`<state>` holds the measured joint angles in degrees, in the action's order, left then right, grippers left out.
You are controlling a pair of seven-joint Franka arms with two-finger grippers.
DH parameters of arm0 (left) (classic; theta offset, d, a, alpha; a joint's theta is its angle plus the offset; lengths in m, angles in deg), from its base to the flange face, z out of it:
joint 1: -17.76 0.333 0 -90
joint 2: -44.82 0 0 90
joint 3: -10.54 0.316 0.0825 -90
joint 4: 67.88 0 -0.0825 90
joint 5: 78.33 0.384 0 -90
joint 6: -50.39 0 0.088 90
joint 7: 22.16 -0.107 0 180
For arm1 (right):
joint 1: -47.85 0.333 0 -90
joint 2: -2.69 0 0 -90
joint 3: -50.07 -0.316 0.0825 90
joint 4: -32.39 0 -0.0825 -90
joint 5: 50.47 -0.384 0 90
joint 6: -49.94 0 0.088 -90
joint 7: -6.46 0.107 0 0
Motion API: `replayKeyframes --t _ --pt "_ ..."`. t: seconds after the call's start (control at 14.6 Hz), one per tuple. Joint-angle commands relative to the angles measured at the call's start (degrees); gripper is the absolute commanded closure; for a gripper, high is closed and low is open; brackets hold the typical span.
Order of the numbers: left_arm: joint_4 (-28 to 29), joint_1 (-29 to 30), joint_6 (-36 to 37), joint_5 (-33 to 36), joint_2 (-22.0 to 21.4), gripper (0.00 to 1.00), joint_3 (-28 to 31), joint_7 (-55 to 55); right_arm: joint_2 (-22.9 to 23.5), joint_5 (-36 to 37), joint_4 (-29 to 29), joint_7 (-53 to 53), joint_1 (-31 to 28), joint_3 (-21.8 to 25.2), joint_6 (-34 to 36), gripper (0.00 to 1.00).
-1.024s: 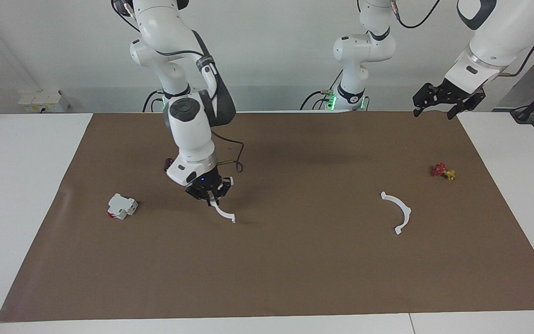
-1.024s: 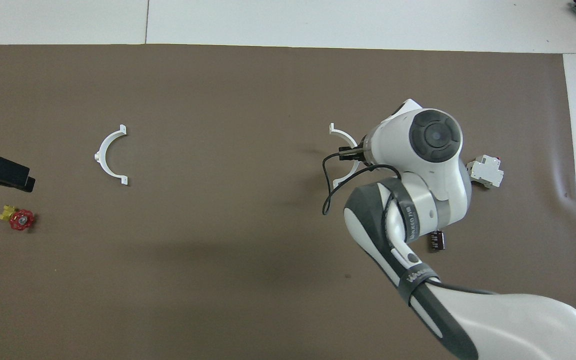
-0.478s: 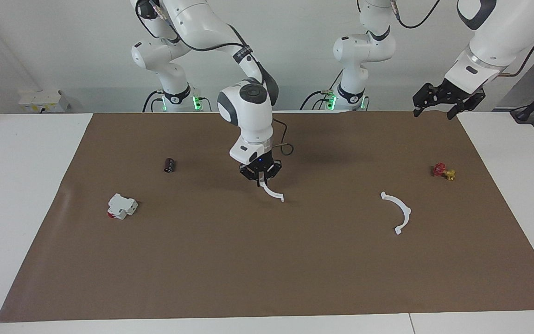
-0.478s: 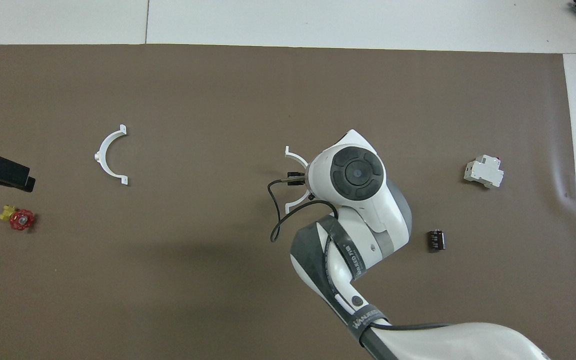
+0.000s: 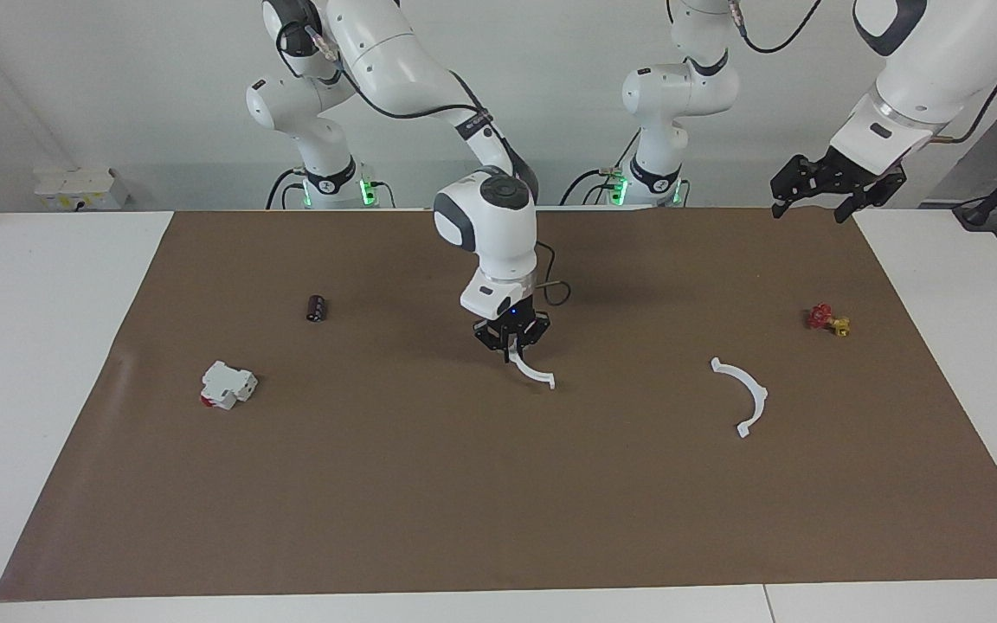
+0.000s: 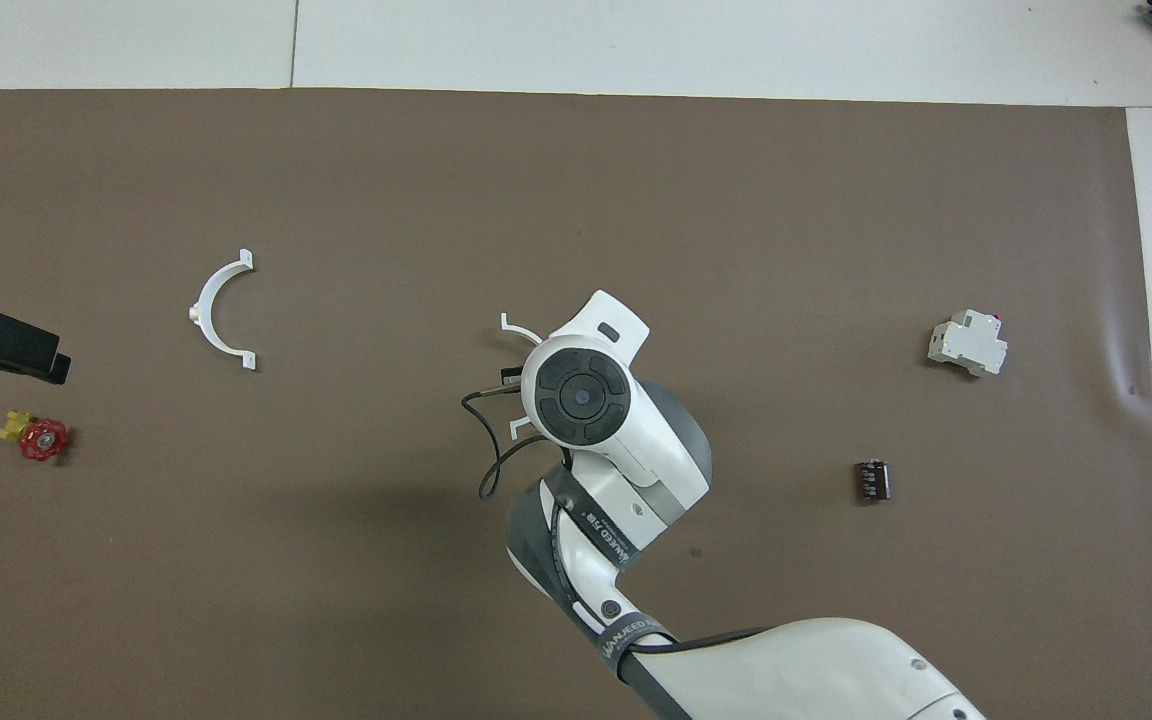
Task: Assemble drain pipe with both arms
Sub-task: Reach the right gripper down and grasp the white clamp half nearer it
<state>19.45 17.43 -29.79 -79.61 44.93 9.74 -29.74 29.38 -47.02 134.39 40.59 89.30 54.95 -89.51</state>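
Drain pipe halves apart: one carried, one lying on the mat.
Your right gripper (image 5: 513, 347) is clamped on one white half-ring (image 5: 537, 371) above the middle of the brown mat (image 5: 464, 502). The other half-ring (image 5: 745, 394) lies toward the left arm's end. Your left gripper (image 5: 820, 206) waits, jaws wide, above the mat's left edge.

A robotics lab: two large white jointed robot arms (image 5: 498, 216) stand at a white counter (image 5: 48, 346) covered by a brown mat (image 5: 498, 502); bare white wall, trailing cables; small test parts lie scattered on the mat.
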Motion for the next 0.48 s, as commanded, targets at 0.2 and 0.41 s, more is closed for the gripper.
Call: replayKeyframes --t 0.2,0.41 --pt "1.2 0.3 0.4 0.7 -1.3 0.0 -0.5 0.5 1.8 1.8 -0.3 6.7 0.5 0.1 -1.4 1.0" --pt "2.8 0.1 -0.5 0.7 -2.1 0.0 -0.5 0.5 1.8 6.1 0.6 6.6 0.7 0.1 -1.8 1.0"
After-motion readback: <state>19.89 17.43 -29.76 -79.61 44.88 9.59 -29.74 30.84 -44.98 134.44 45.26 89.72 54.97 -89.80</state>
